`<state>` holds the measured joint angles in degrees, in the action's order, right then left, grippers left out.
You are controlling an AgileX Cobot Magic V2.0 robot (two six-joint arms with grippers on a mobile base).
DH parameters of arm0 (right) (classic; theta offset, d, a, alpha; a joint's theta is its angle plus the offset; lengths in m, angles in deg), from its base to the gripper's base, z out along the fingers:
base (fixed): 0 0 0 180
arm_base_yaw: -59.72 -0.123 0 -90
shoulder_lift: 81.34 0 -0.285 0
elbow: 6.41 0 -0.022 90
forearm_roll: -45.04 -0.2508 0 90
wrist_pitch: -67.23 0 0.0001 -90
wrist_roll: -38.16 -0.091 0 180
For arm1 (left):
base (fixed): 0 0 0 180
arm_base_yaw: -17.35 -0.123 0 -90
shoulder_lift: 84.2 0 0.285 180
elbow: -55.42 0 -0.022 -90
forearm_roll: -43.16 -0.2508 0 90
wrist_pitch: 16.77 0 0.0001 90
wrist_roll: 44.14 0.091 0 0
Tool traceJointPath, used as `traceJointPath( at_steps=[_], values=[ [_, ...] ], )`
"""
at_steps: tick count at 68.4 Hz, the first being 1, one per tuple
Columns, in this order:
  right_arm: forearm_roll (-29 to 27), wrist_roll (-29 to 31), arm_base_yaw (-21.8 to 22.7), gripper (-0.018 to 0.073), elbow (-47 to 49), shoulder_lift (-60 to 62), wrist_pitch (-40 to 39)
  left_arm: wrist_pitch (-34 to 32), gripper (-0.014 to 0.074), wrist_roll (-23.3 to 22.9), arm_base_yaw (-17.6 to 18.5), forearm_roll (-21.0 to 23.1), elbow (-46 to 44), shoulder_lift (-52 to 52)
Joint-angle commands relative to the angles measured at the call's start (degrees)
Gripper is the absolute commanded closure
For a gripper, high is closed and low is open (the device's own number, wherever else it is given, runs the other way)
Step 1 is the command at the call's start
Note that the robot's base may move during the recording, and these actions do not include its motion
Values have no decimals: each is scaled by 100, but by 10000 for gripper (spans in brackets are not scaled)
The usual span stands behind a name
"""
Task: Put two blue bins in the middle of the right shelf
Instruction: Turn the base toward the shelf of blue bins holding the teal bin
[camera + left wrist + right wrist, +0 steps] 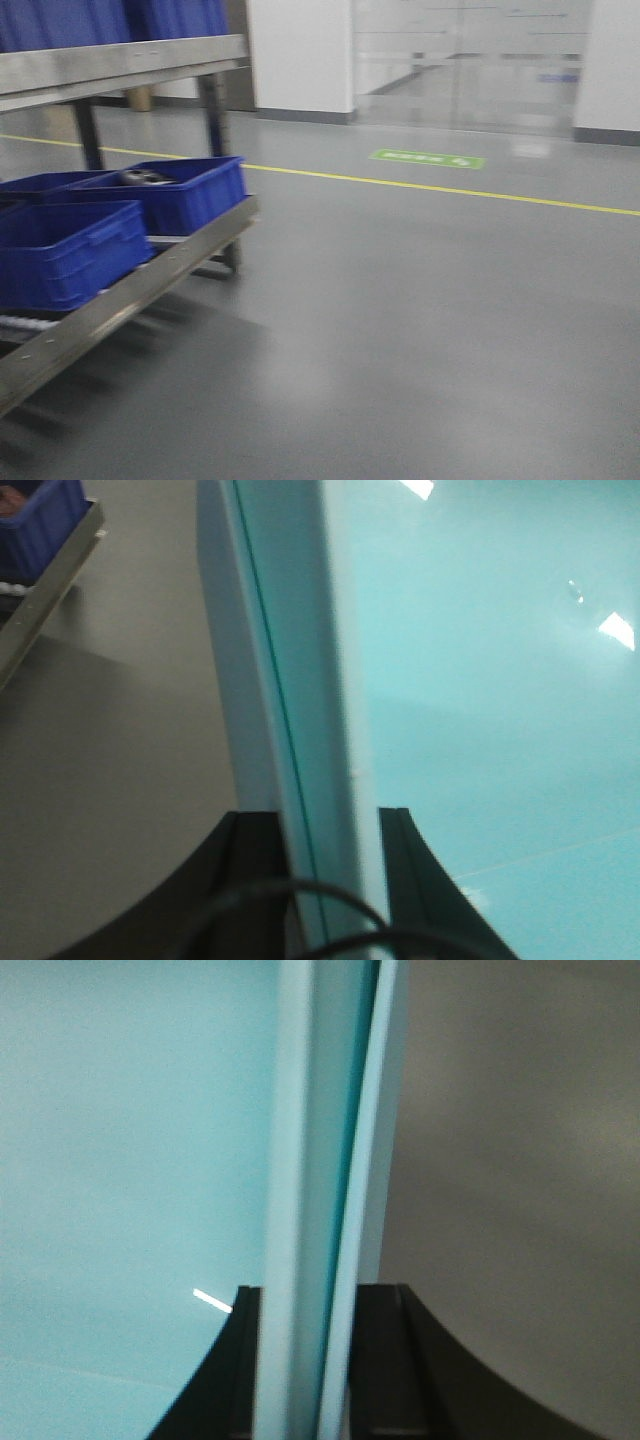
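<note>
The grey polished floor (pixel 420 330) fills most of the blurred front view. The brushed stainless steel rack (pixel 130 290) stands at its left edge, and its lower tier carries dark royal-blue ribbed plastic bins (pixel 70 250). I cannot tell from here whether this rack is the shelf meant.

The pale aqua smooth-walled plastic tub (pixel 480 730) hangs between the two arms, clear of the floor. A thin dark seam down each clamped wall suggests two tubs nested one inside the other, though that is a judgement.

The left gripper (pixel 325 820) is clenched on the tub's left wall, with the aqua interior to its right. The right gripper (pixel 315 1295) grasps the opposite wall (pixel 300 1160), with the interior to its left. Each wall runs straight away from the black fingers (pixel 250 860), so the load spans crosswise between the arms.

The rack lies to the left, and its corner shows in the left wrist view (pixel 50 570) but not the right one. The left arm is therefore the nearer one, and the base would probably need to turn that way to face it.
</note>
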<state>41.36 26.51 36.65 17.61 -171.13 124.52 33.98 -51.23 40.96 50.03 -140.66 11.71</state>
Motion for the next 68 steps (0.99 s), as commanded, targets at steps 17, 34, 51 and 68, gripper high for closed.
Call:
traceJointPath(
  at_steps=[17,34,51,68],
  values=[
    [-159,12,3,715,82,58,-557,-423,707,82,27,296,-114,109],
    [-159,12,3,715,82,58,-557,-423,707,82,27,296,-114,109],
    [-159,12,3,715,82,58,-557,-423,707,82,27,296,-114,109],
    [-159,12,3,715,82,58,-557,-423,707,82,27,296,-114,109]
  ],
)
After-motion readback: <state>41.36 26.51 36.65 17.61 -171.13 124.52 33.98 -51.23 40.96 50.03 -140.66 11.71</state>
